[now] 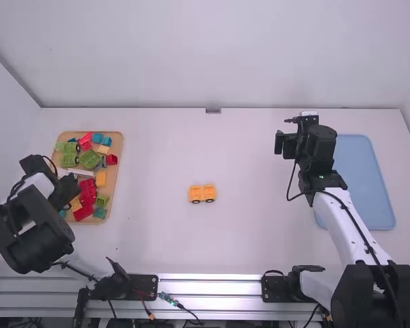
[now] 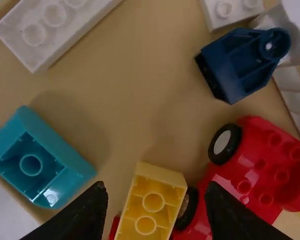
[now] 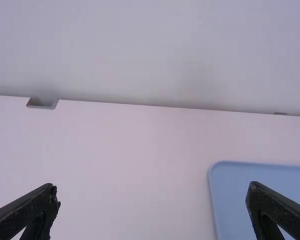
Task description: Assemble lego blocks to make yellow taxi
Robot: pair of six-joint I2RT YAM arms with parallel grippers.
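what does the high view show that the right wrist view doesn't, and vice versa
High view, not right wrist: the wheeled yellow piece, the block tray with its loose blocks, and the left arm.
Right wrist, not high: the open gap between the right gripper's fingers.
Both: the blue tray, the notch at the table's far edge, and the right gripper.

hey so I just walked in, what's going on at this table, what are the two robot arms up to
A yellow taxi is being built from toy blocks. The left gripper is open over the tan tray of mixed blocks, with a yellow block between its fingers but not gripped. The right gripper is open and empty near the blue tray. A yellow wheeled piece stands mid-table, probably the taxi's base.
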